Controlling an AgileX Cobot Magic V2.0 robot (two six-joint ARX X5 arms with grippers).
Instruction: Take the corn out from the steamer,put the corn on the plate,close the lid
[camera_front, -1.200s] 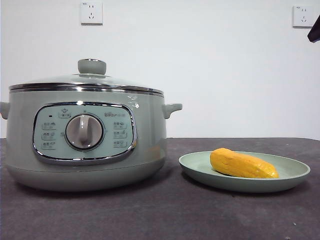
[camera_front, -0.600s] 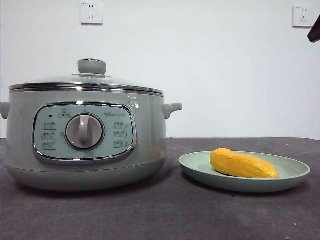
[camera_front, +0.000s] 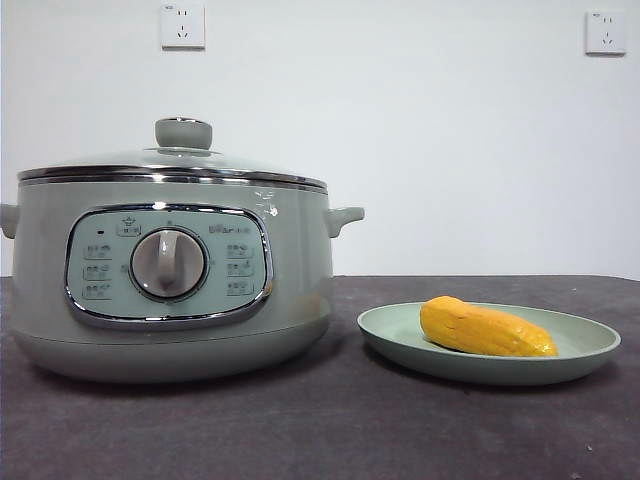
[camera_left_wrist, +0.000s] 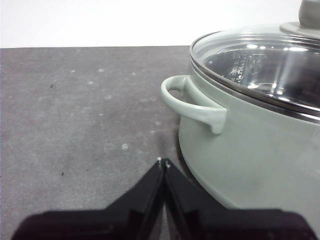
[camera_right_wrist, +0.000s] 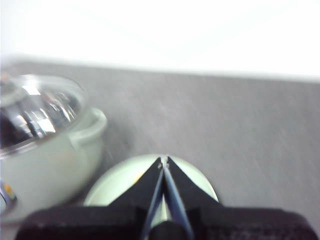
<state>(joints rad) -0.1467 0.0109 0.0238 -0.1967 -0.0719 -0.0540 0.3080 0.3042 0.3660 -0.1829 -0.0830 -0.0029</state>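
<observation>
Dark grey table (camera_front: 330, 430) carrying two items.
The steamer (camera_front: 170, 290) stands directly on the surface at 9 o'clock; the plate (camera_front: 400, 335) rests directly on it at 3 o'clock, near the steamer, not touching.

A: Front view sits low, about level with the table (camera_front: 330, 430), facing the wall; steamer (camera_front: 170, 280) near and large, plate (camera_front: 400, 335) beside it.

B: Left wrist view looks over the left pincer (camera_left_wrist: 163, 161) at the steamer's side handle (camera_left_wrist: 192, 102), close. Right wrist view, blurred, looks down past the right pincer (camera_right_wrist: 163, 161).

A: Shared: steamer in all three; plate in front and right wrist views.
</observation>
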